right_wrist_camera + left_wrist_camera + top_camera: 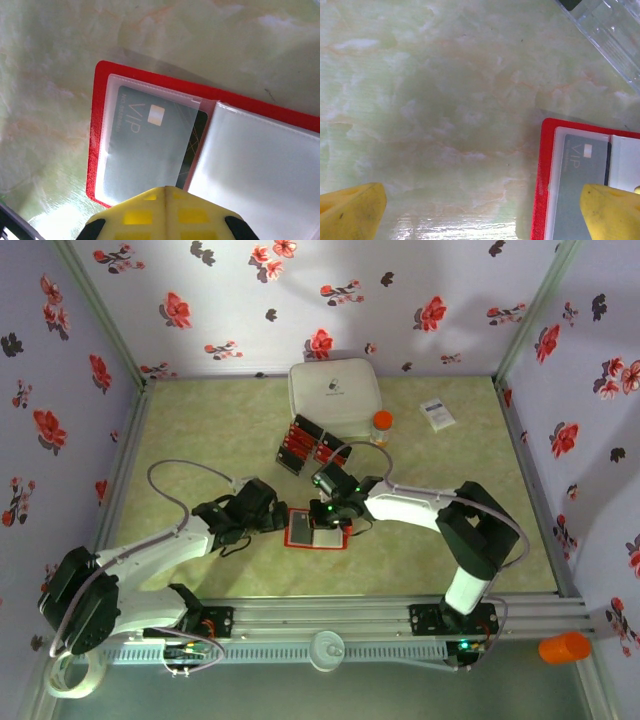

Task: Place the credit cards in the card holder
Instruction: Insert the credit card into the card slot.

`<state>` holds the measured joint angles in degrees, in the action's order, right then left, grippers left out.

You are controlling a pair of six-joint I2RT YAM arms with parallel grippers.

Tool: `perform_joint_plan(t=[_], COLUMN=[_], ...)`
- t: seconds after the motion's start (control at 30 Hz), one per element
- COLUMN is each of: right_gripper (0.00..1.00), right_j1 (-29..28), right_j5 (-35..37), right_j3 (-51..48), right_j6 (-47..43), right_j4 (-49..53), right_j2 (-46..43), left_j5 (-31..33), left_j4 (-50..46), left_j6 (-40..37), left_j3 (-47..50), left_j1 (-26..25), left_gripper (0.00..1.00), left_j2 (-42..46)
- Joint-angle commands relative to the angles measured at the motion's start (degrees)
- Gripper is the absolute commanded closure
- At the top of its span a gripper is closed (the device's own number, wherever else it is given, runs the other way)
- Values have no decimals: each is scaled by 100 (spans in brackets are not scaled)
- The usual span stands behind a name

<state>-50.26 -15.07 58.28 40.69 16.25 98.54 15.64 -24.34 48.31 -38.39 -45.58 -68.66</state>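
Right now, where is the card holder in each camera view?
Top external: card holder mid-table, lying open.
Left wrist: card holder lower right, red edge leftward.
Right wrist: card holder across centre to the right edge.
Shared landmark: the grey VIP card in its clear pocket, readable in both wrist views.

Card holder [96,150]: one, red, lying open.
Clear pockets [260,155] in it: two in view.
VIP card [145,145] in a pocket: one.
Black trays [327,452]: two, side by side.
Red cards [297,443] in the trays: several, too small to count exactly.
White lidded box [332,392]: one.
Orange-capped bottle [381,424]: one.
Small white printed box [437,414]: one.
Orange cylinder [563,647]: one.
Robot arms [150,550]: two.
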Motion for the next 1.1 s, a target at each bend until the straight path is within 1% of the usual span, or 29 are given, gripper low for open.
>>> perform_joint_plan(t=[0.0, 0.1, 0.23, 0.6, 0.83, 1.07], right_gripper=[100, 100, 100, 100, 100, 100], right_j1=[-8, -4, -19, -12, -19, -10], right_j5=[180, 169, 114, 394, 470, 428], right_j3=[210, 312, 514, 269, 16, -5], right_j6=[130, 185, 133, 80, 114, 150], right_j4=[3, -103, 27, 197, 127, -7], right_j2=[191, 367, 636, 136, 159, 344], left_j5=[-72, -53, -76, -240, -295, -308], left_j4=[-31, -76, 23, 379, 448, 470], left_j6=[-343, -522, -509, -443, -481, -487], left_j3=[63, 33, 128, 194, 165, 173], left_j1=[32, 28, 32, 32, 35, 36], left_gripper=[0, 0, 0, 0, 0, 0], left_j2=[66, -21, -70, -366, -503, -548])
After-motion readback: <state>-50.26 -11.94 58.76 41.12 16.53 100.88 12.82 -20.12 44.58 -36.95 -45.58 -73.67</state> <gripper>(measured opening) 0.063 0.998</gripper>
